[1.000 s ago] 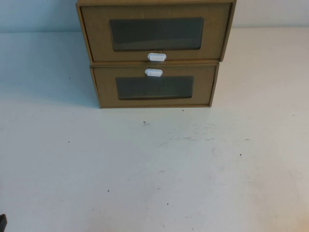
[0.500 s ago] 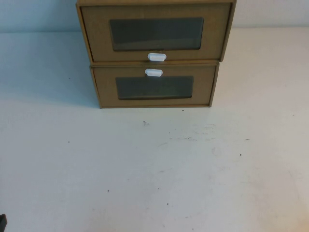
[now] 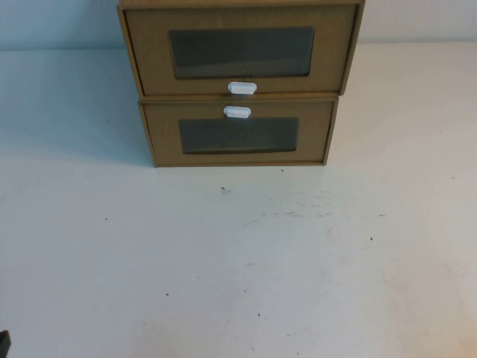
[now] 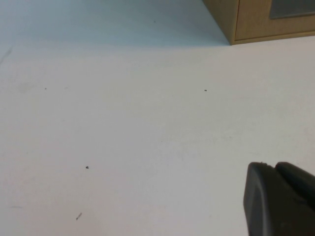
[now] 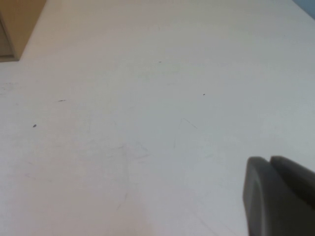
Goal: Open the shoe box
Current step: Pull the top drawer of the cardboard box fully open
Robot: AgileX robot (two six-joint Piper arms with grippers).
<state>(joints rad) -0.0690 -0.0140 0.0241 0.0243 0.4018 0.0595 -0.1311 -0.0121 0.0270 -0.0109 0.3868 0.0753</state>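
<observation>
Two brown cardboard shoe boxes are stacked at the back of the table, both closed. The upper box [image 3: 240, 48] has a dark window and a white handle [image 3: 242, 88] at its lower edge. The lower box [image 3: 238, 134] carries its white handle [image 3: 237, 112] at the top edge. My left gripper [image 4: 273, 166] is shut and empty, low over the table, near left of the boxes [image 4: 256, 19]. My right gripper [image 5: 269, 160] is shut and empty, near right of the stack, with a box corner [image 5: 17, 24] in its view. Neither gripper touches the boxes.
The white table [image 3: 238, 261] stretches bare in front of the boxes, with only small dark specks and scuffs. A dark sliver of the left arm [image 3: 4, 343] shows at the near left corner of the high view.
</observation>
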